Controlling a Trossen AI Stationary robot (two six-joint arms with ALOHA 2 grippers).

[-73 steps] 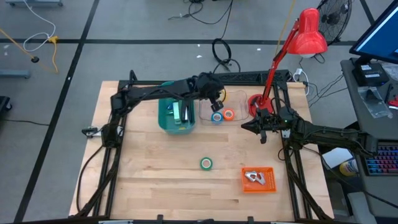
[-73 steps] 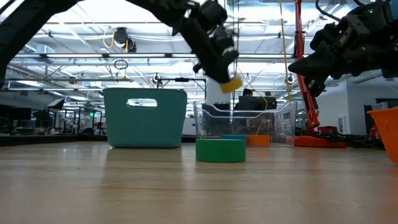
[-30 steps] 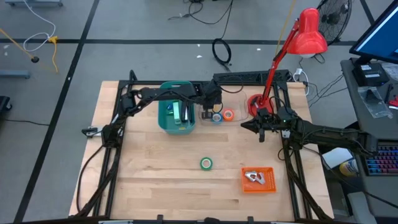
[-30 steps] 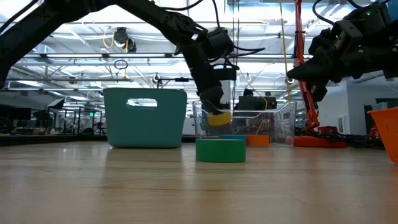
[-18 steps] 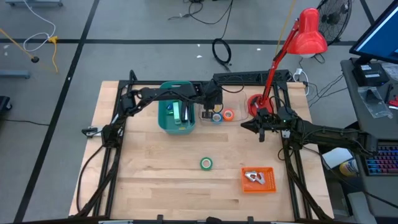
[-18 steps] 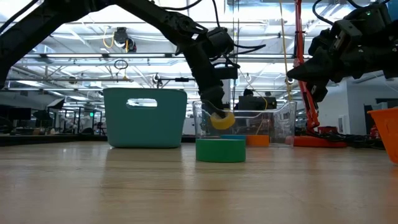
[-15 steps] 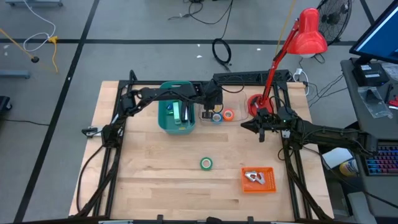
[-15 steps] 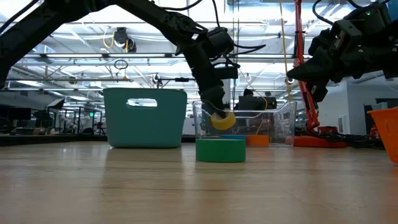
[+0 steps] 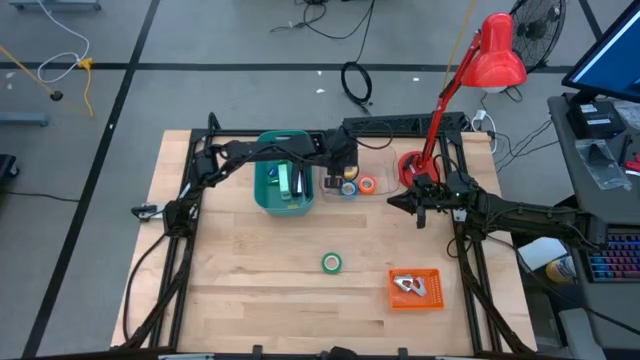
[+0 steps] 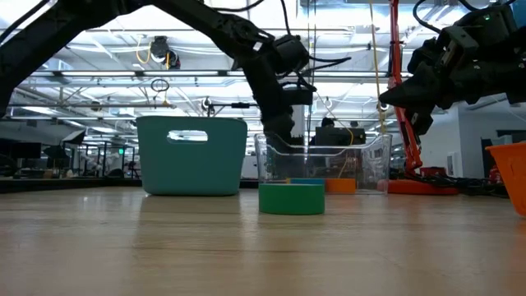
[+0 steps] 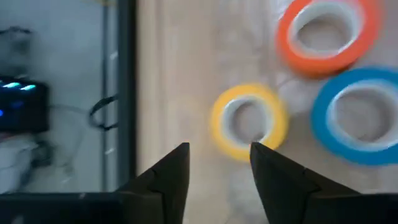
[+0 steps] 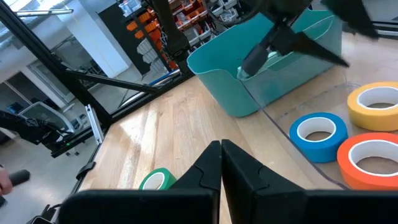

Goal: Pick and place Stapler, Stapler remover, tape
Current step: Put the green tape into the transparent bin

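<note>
**Yellow roll sits in the clear bin; green roll waits on the table**

The left gripper (image 11: pixel 217 165) hangs over the clear bin (image 10: pixel 366 156) at the far middle of the table, its fingers spread with nothing between them. The yellow tape roll (image 11: pixel 249 120) lies flat on the bin floor just beyond the fingertips, near the orange tape roll (image 11: pixel 326 30) and the blue tape roll (image 11: pixel 360 115). The green tape roll (image 9: pixel 331 263) lies alone on the bare wood, near the middle and well apart from the bin. The right gripper (image 12: pixel 221 158) waits to the right of the bin, fingers pressed together and empty.

The rolls look light and stiff, with smooth sides that may slip; a pinch across the ring wall, one finger inside the pale core, seems safest.

The left and right wrist views both show the yellow roll clear of the fingers. The low view shows the green roll flat on the table in front of the bin. The high view gives the teal bin (image 9: pixel 270 190) and the orange tray (image 9: pixel 432 296).
</note>
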